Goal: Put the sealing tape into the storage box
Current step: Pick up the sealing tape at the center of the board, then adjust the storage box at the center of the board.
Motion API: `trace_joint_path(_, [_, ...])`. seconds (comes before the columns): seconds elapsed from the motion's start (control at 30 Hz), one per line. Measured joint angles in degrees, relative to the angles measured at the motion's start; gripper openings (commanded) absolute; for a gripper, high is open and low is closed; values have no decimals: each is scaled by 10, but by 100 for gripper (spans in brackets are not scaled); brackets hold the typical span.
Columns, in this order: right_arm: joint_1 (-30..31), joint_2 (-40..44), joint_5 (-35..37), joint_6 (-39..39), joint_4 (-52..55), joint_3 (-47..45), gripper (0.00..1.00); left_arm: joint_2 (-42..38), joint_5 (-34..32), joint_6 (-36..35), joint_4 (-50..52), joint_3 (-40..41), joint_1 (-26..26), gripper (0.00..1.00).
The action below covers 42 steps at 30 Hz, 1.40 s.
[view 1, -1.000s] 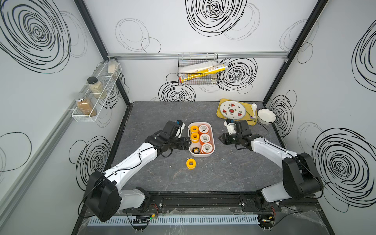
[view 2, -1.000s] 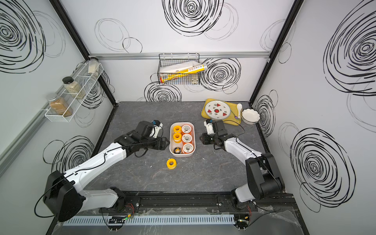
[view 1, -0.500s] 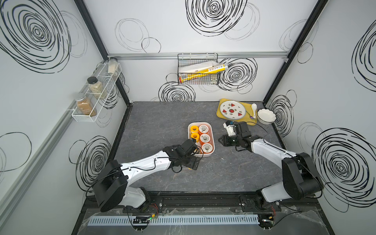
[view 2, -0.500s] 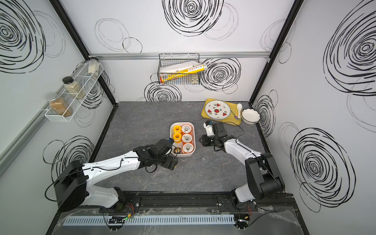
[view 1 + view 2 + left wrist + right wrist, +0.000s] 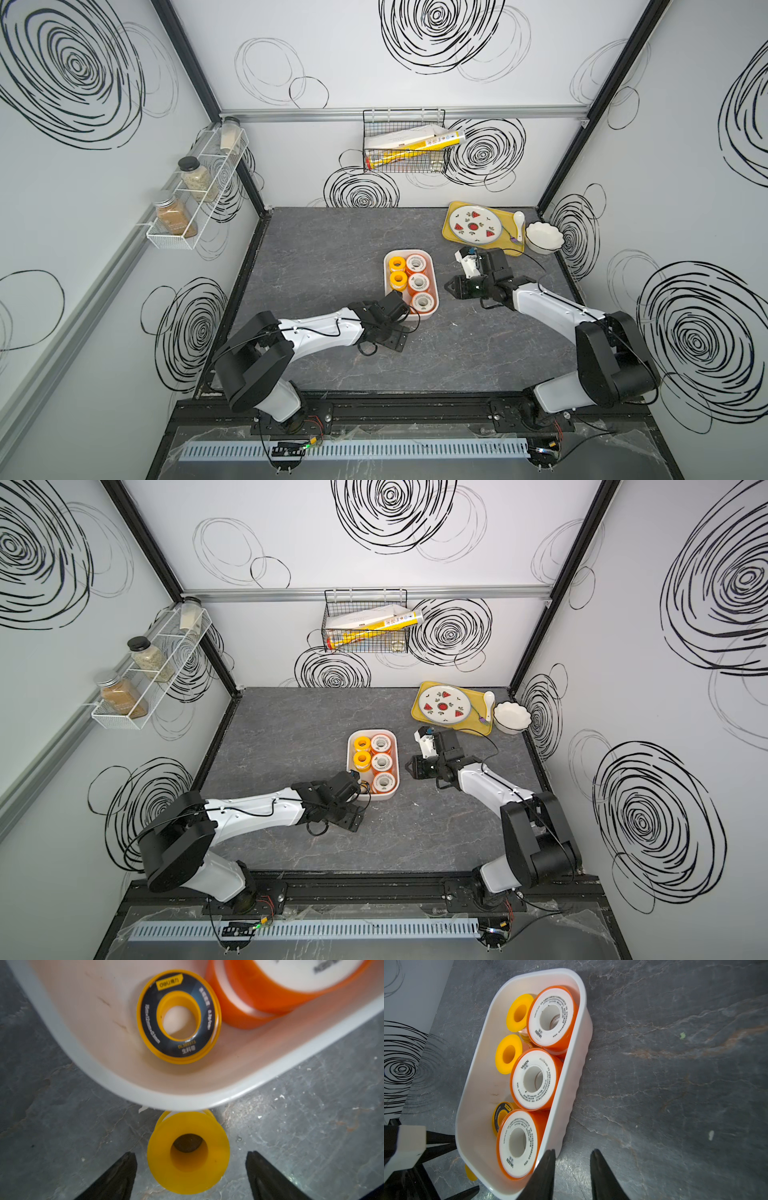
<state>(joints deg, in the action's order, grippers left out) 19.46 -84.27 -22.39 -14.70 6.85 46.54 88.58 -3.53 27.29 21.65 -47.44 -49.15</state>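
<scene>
Left gripper (image 5: pixel 191 1153): my jaws spread, straddling loose yellow spool (image 5: pixel 160 1159), not yet pinching. Spool on table just beside storage box (image 5: pixel 145 1098) near end, bore upright; my left arm nearer.

In box: three orange spools (image 5: pixel 519 1084), two yellow spools (image 5: pixel 502 1064), one black-faced spool (image 5: pixel 149 1022); lower layer possibly hidden.

Right gripper (image 5: pixel 573 1152): jaws narrowly apart, empty, beside box.
</scene>
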Motion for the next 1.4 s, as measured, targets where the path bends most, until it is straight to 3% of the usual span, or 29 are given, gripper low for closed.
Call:
trace_joint_path(0.37, [0,-3,-9,8,0,6,35,20,-9,7,-18,2,0,76])
trace_joint_path(0.53, [0,-12,-22,13,2,11,37,23,-12,8,-23,2,0,64])
trace_joint_path(1.17, [0,-93,-104,21,3,74,40,-19,-30,8,20,-5,0,63])
trace_joint_path(1.4, [4,-132,-106,19,5,99,33,-58,-28,6,65,-44,12,63])
